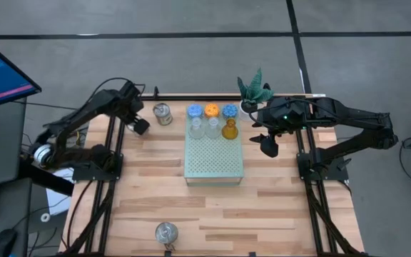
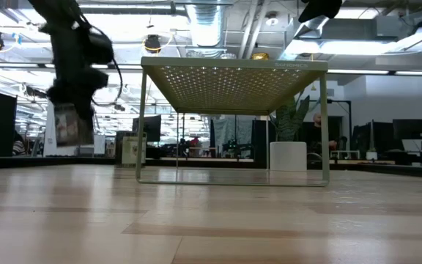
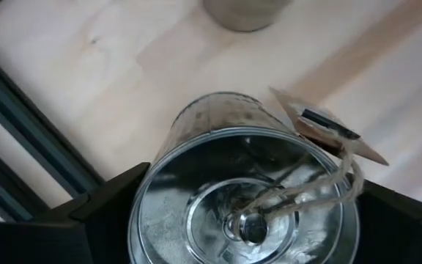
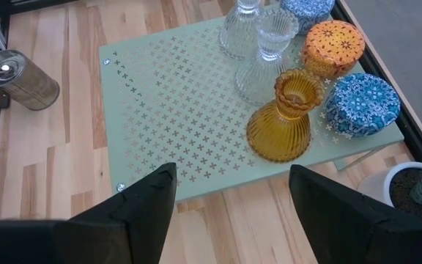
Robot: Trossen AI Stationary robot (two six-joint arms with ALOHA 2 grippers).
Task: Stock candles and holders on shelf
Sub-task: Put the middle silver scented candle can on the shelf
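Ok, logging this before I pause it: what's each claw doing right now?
Left claw: closed on a silver tin.
Right claw: open, empty, beside the shelf.

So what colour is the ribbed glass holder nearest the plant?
Amber, clearest in the right wrist view.

Candles (image 1: 212, 111) behind holders (image 1: 213, 128) on shelf (image 1: 213, 158)

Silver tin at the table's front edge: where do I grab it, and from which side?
The silver tin seems upright, showing a full circle from above. Come straight down and close across its round side wall, just under the rim.
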